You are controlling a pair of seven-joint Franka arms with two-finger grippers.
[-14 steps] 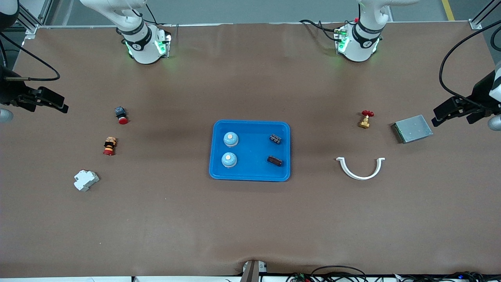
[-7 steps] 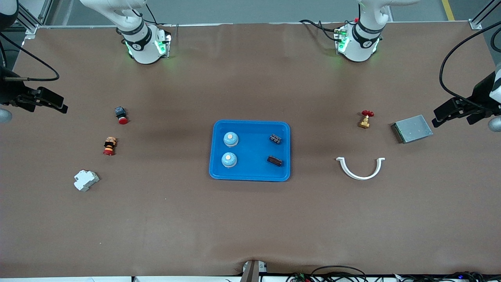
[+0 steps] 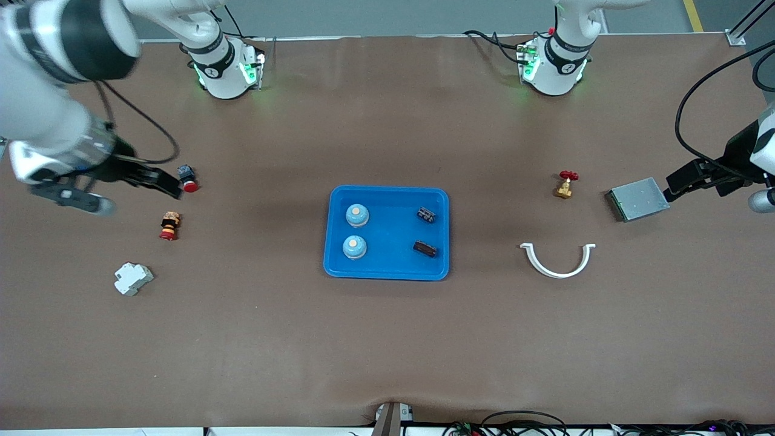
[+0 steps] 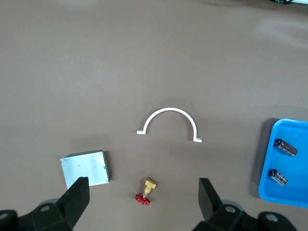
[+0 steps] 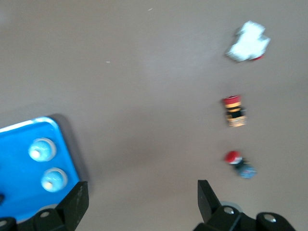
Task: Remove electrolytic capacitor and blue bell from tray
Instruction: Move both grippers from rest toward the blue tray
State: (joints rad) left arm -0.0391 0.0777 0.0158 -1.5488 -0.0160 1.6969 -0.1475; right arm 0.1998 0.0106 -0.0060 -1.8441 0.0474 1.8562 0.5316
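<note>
The tray [image 3: 387, 266] lies mid-table with two blue bells [image 3: 357, 215] toward the right arm's end and two dark parts, probably the capacitors [image 3: 425, 248], toward the left arm's end. The right gripper [image 3: 154, 181] hangs wide open and empty over the red button [image 3: 190, 186]. The left gripper [image 3: 681, 180], equally open and empty, hangs by the grey box [image 3: 638, 200]. Each should move inward over the tray before descending on its nearest part.
</note>
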